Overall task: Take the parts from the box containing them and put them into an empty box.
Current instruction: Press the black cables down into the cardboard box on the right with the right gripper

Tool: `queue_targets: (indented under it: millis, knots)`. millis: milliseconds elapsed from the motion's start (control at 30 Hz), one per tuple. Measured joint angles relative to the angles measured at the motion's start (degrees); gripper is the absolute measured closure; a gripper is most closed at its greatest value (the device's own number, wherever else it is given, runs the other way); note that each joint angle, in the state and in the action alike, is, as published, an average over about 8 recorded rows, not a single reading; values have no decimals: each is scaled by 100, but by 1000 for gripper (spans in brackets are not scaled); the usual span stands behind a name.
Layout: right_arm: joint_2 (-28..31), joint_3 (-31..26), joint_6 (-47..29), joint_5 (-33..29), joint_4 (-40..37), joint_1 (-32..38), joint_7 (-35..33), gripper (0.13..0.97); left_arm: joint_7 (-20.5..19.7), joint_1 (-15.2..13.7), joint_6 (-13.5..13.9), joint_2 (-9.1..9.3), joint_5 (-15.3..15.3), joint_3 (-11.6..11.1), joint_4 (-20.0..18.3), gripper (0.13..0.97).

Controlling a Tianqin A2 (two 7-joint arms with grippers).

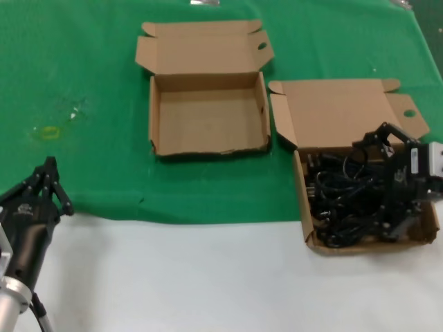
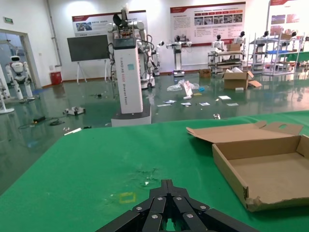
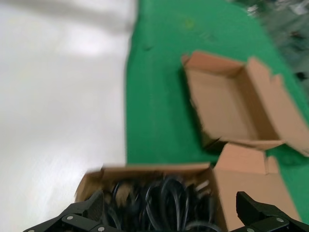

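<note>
The parts (image 1: 346,200), a tangle of black coiled cords, fill the brown cardboard box containing them (image 1: 304,218) at the right of the head view. My right gripper (image 1: 382,178) hangs open over the right side of that pile; in the right wrist view its fingers (image 3: 91,210) spread wide above the cords (image 3: 164,203). The empty box (image 1: 208,114), lid flap back, lies on the green cloth to the left of the full one, and appears as the empty box (image 3: 227,104) in the right wrist view too. My left gripper (image 1: 48,166) is shut, parked at the near left.
The green cloth (image 1: 83,83) covers the far half of the table; the near half is white (image 1: 180,277). A small yellow mark (image 1: 50,131) lies on the cloth ahead of the left gripper. The empty box's near corner (image 2: 251,198) is to its right.
</note>
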Motion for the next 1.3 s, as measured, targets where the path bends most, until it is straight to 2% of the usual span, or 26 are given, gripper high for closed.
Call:
queue_targets:
  millis: [167,333,833,1133,1300]
  knots:
    - [-234,-330,-748,-318,-727,777,-538,129,0,0,0,0,0,0,0,953]
    - [-542,-552,-1127,-574,-1402,1332,-982,129,0,0,0,0,0,0,0,953]
    - [-1202,-747,-1135,-948,-2925,1966,-1874,150,0,0,0,0,0,0,0,953]
    - [-1312,-724,-1049,-1023,-3233,2067,-2009,241,-2,0,0,0,0,0,0,953]
    - [-1319,-710,-1039,-1042,-3219,2054,-1988,343,-3,0,0,0,1,0,0,953]
